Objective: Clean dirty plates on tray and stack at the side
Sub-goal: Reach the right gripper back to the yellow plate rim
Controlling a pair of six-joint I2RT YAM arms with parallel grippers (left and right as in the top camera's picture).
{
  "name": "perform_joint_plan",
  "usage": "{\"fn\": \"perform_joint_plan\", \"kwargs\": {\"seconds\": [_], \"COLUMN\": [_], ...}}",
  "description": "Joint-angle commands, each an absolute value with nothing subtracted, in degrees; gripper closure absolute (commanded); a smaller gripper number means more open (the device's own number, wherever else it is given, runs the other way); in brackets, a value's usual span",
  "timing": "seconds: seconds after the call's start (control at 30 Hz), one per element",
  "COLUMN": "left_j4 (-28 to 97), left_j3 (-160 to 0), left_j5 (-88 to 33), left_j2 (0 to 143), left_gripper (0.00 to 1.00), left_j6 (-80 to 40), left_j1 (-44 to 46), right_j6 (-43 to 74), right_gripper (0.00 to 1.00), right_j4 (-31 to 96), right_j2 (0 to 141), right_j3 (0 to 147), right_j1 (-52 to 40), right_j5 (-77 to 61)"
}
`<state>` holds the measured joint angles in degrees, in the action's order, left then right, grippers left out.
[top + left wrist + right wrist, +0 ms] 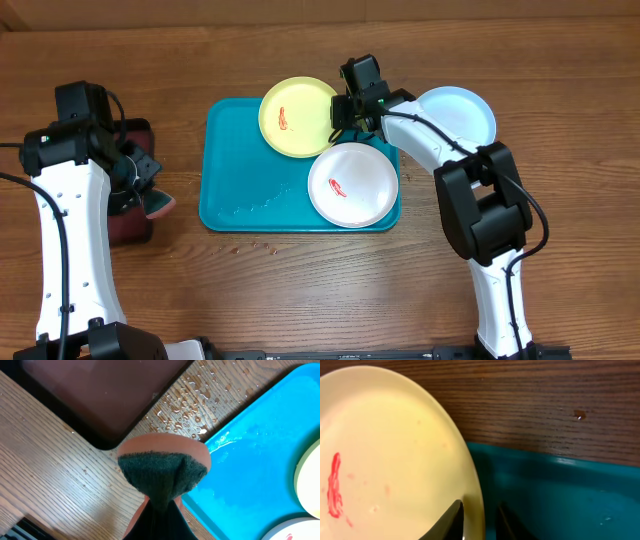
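Note:
The teal tray (240,170) holds the yellow-green plate (295,115) at its far edge and the white plate (352,185) at its right end; each has a small red smear. The light blue plate (460,112) lies on the table right of the tray. My right gripper (340,115) is closing on the yellow-green plate's right rim, with one finger over the rim and one outside it in the right wrist view (479,520). My left gripper (142,182) is shut on an orange sponge with a dark green pad (162,467) left of the tray.
A dark maroon tray (135,215) lies under my left arm at the table's left side, and it also shows in the left wrist view (110,390). Water drops (195,405) lie on the wood between the two trays. Wet patches show on the teal tray (250,480).

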<state>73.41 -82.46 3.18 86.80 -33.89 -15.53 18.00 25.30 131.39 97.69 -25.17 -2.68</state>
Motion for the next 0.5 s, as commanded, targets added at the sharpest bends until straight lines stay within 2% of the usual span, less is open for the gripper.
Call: {"fn": "perform_joint_plan", "kwargs": {"seconds": [0.0,0.13,0.47], "left_j4": [73.1,72.99,72.99], "left_j3": [-82.32,-82.32,-82.3], "left_j5": [2.87,2.9,2.9], "left_j2": [86.89,86.89,86.89], "left_gripper": [0.96,0.96,0.96], "left_j6": [-32.32,-32.32,-32.12], "left_j1": [-15.73,-15.73,-15.73], "right_j6": [18.28,18.28,21.3], "right_gripper": [0.84,0.96,0.96], "right_j4": [24.91,24.88,25.32], "right_j2": [131.98,131.98,131.98], "right_j3": [98.17,98.17,98.17], "right_j1": [-25.71,-27.4,-34.74], "right_j5": [-4.05,-5.41,-5.63]}}
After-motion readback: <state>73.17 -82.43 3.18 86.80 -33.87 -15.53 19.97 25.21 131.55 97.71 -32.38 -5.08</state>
